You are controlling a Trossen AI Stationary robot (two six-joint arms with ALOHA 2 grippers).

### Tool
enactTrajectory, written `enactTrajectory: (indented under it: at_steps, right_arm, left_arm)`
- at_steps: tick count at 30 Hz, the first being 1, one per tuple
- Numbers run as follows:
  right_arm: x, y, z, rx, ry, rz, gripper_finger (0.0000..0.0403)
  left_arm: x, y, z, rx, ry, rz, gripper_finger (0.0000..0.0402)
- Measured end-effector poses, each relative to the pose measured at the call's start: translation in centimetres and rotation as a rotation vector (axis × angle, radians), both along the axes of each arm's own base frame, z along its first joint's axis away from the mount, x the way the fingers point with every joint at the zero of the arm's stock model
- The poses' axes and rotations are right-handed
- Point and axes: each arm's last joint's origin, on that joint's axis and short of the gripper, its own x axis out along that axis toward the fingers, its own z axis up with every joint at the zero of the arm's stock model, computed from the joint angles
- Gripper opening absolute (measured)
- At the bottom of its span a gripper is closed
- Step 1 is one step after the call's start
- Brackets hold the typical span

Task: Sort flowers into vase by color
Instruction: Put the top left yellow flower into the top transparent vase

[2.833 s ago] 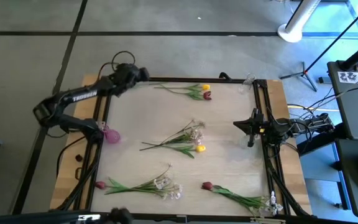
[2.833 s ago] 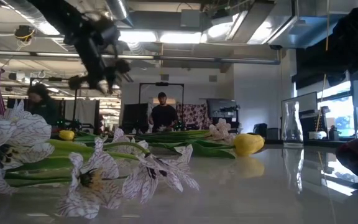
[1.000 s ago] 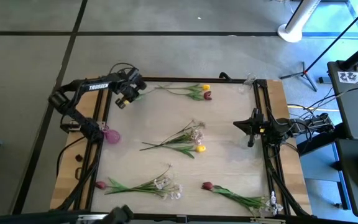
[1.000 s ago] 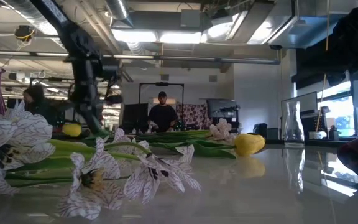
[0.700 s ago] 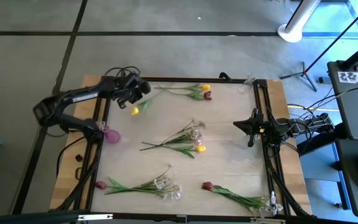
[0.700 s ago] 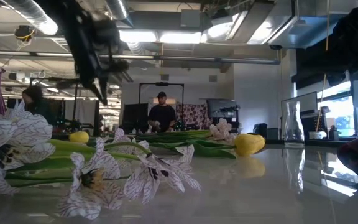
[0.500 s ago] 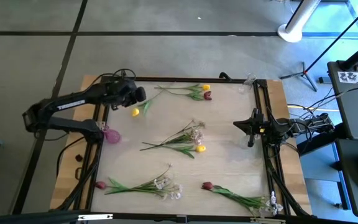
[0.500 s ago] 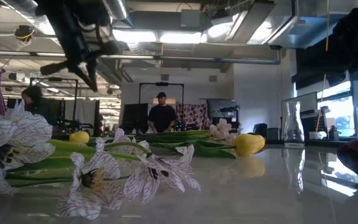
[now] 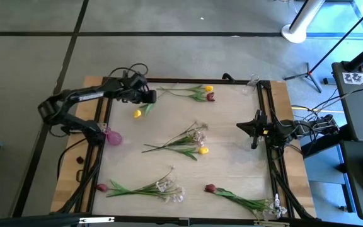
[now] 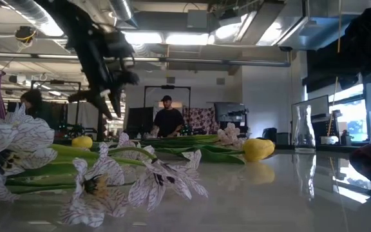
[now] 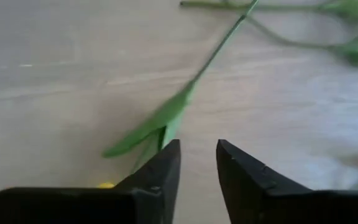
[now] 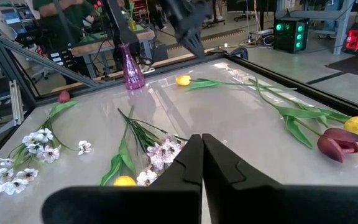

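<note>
Jaws of my left gripper stand slightly apart, pinching nothing, hovering just above the yellow tulip, which lies on the bench near the purple vase. My right gripper waits pressed shut, well away from that vase. I judge the artificial stem light, springy and slippery; taking it mid-stem, beside the leaf, should keep it from swinging.

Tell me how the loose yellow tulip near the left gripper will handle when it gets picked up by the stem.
The yellow tulip has a long thin stem, so it will probably flex and droop at the bloom. It looks light; a pinch should lift it easily. Lying flat with a leaf splayed out, it seems unlikely to roll, though the smooth table may let it slide if the left gripper nudges it.
</note>
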Motion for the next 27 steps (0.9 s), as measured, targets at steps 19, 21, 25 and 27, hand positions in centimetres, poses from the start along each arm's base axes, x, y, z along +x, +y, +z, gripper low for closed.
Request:
enactTrajectory:
  at_steps: [19,21,25,27]
  right_arm:
    - [0.0,0.0,0.0,0.000,0.000,0.000,0.0001]
    - [0.0,0.0,0.0,0.000,0.000,0.000,0.0001]
    - [0.0,0.0,0.0,0.000,0.000,0.000,0.0001]
    - [0.0,0.0,0.0,0.000,0.000,0.000,0.0001]
  left_arm:
    - [2.4,1.8,-6.7,0.028,0.255,-0.221,0.0132]
    - [2.5,1.7,-6.9,0.027,0.260,-0.225,0.0118]
    - [3.1,1.0,-6.7,0.057,0.266,-0.252,0.0064]
    - [3.5,0.5,-6.5,0.082,0.277,-0.264,0.0026]
